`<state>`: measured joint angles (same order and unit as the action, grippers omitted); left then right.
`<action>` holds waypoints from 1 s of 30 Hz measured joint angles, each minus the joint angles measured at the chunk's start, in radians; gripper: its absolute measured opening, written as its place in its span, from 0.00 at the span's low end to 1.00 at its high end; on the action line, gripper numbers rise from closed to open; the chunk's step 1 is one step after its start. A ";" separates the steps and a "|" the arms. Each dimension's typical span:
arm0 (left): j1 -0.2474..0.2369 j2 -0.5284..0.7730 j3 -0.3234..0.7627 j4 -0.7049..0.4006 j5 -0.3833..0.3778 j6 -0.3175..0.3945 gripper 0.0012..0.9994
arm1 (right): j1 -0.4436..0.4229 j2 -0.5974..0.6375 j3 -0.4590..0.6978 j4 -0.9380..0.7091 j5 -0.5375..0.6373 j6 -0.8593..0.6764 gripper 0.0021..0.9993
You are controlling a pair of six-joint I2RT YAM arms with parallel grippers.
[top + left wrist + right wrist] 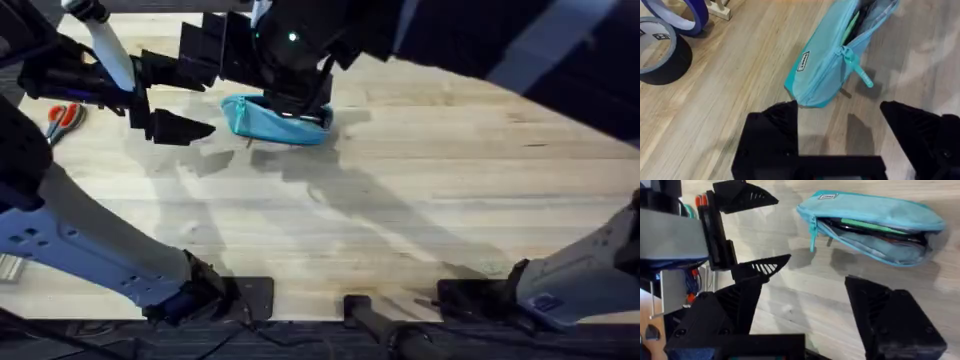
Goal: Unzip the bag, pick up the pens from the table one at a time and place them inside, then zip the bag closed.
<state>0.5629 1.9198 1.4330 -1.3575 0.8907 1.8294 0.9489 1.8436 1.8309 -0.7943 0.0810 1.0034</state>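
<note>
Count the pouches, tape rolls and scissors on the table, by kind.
bag: 1
tape rolls: 2
scissors: 1
Total: 4

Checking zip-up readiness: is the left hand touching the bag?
Apart. The left wrist view shows bare table between the open left hand and the bag.

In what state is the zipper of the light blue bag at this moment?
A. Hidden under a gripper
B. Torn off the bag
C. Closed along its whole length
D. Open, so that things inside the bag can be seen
D: in the right wrist view the bag gapes along its top edge, with dark and green items visible inside, and the zipper pull hangs near one end.
</note>
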 joint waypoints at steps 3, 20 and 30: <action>0.000 0.000 0.000 0.000 0.000 0.000 1.00 | 0.000 0.026 0.000 0.015 0.000 0.027 1.00; 0.000 0.000 0.000 0.000 0.000 0.000 1.00 | 0.000 0.107 0.000 0.079 0.000 0.099 1.00; 0.000 0.000 0.000 0.000 0.000 0.000 1.00 | 0.000 0.149 0.000 0.141 0.000 0.127 1.00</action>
<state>0.5629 1.9198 1.4330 -1.3575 0.8909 1.8294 0.9489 1.9924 1.8305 -0.6533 0.0808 1.1301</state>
